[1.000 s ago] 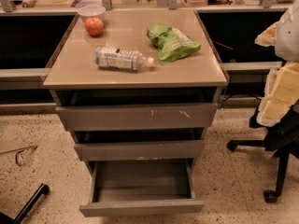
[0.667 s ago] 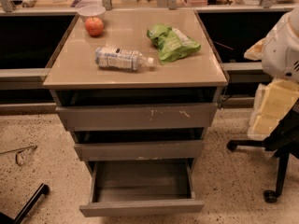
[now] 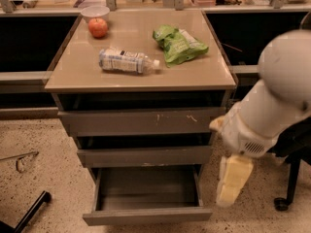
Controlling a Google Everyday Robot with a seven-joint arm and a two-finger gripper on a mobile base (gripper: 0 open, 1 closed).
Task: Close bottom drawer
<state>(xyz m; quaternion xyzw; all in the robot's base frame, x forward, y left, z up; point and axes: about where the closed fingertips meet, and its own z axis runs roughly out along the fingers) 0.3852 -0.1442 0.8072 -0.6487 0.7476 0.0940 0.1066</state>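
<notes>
The bottom drawer [image 3: 146, 215] is the lowest of three grey drawers in the cabinet. It stands pulled far out, and its empty grey box interior [image 3: 146, 188] shows. Its plain flat front is near the lower edge of the view. The middle drawer [image 3: 144, 156] and the taller scratched top drawer [image 3: 141, 122] each stick out a little. My white arm [image 3: 272, 106] comes in from the right. My pale yellow gripper [image 3: 232, 181] hangs low, just to the right of the open bottom drawer and apart from it.
On the cabinet top [image 3: 77, 74] lie a water bottle [image 3: 127, 61] on its side, a green bag [image 3: 179, 44], an apple [image 3: 98, 27] and a white bowl [image 3: 95, 11]. A black chair base [image 3: 286, 198] stands at the right, and a black chair leg [image 3: 29, 212] at the bottom left.
My arm has swung left and down from the right edge, bringing the gripper beside the cabinet's lower right. The drawers and the things on top have not moved.
</notes>
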